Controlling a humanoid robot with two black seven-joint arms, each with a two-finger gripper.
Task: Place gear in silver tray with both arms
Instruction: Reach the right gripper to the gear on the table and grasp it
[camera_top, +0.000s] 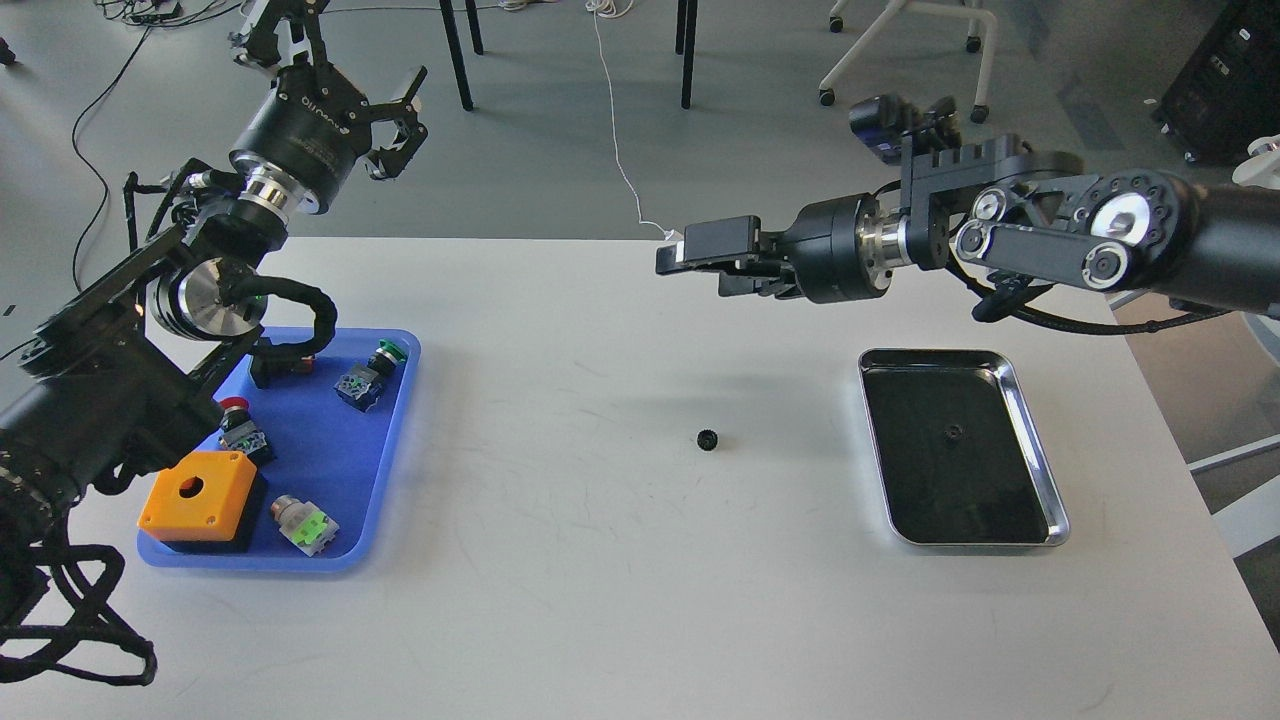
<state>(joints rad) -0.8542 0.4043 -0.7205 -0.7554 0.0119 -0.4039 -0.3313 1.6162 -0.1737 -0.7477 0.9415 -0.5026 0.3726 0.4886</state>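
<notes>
A small black gear (708, 439) lies on the white table near its middle. The silver tray (1035, 447) sits to the right, with another small black gear (952, 432) on its dark bottom. My right gripper (685, 258) reaches in from the right and hangs above the table, beyond the loose gear. It is seen side-on, its two fingers are spread wide apart, and it holds nothing. My left gripper (330, 55) is raised at the far left, above the back of the table. Its jaws are spread wide and empty.
A blue plastic tray (395, 430) at the left holds an orange box (198, 490), several push buttons and a green-and-white part. The left arm's elbow hangs over that tray. Chair and table legs stand on the floor beyond the table's far edge.
</notes>
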